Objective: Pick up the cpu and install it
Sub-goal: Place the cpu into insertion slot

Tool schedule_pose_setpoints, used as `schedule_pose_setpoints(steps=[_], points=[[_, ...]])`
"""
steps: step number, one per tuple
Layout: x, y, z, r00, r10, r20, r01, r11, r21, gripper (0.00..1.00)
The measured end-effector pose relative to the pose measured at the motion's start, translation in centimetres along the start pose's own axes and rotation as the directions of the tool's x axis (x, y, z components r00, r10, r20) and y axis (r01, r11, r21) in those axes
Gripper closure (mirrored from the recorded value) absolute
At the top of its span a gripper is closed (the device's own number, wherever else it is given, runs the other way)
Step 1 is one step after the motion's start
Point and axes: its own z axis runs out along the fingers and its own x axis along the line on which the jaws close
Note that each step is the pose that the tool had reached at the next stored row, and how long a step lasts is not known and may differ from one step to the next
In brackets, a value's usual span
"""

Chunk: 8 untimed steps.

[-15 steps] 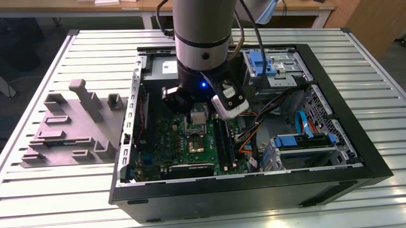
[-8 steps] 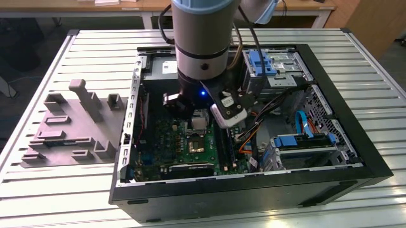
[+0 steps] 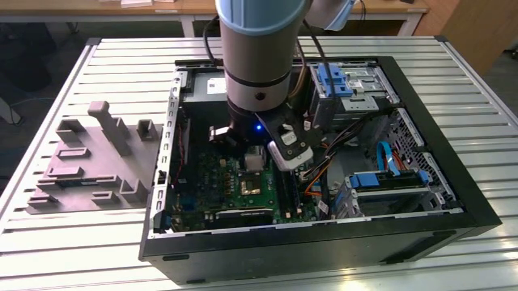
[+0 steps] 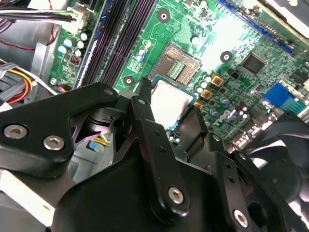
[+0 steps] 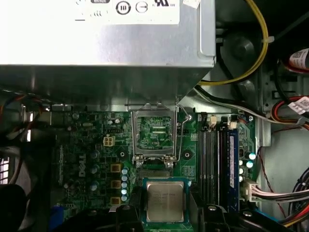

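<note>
The robot arm point(image 3: 259, 60) reaches down into an open black computer case point(image 3: 324, 251) that lies on its side on a slatted metal worktop point(image 3: 81, 242). A grey moulded fixture point(image 3: 89, 163) sits on the worktop beside the case, towards the exterior view's left. In the first wrist view the tool point(image 5: 164, 212) is clamped on the cpu point(image 5: 165, 199). Its black fingers point(image 5: 131, 210) press against two opposite edges of the chip's green border, and the pale silver-grey metal top faces the camera. The second wrist view shows the same grip. There the cpu point(image 4: 170, 99) lies between the tool's point(image 4: 172, 105) dark fingers point(image 4: 145, 94), with the chip level with the board rather than tilted. The cpu hangs over the green motherboard point(image 5: 87, 145), just beside the rectangular silver socket frame point(image 5: 154, 133) and not inside it. It is on the side of the socket away from the big grey power supply box point(image 5: 106, 43). In the second wrist view the socket point(image 4: 176, 65) is uncovered, and its fine contacts show in the dark centre. A row of long dark memory slots point(image 5: 217, 159) runs along one side of the socket and the cpu, and it also appears in the second wrist view point(image 4: 120, 43). A yellow cable point(image 5: 260, 43) curves past the corner of the power supply box. In the exterior view, blue drive brackets point(image 3: 332, 79) sit in the bay at the far end of the case.
</note>
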Motion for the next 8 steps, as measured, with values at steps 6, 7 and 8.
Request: schedule_pose_setpoints(steps=[6,7,8], points=[[0.01,-0.11,0.67,1.0000,0.000,-0.0003,0.000,0.9998,0.0188,0.53],[0.01,-0.12,0.85,1.0000,0.000,-0.0003,0.000,0.9998,0.0189,0.53],[0.01,-0.12,0.94,1.0000,0.000,-0.0001,0.000,0.9998,0.0190,0.53]])
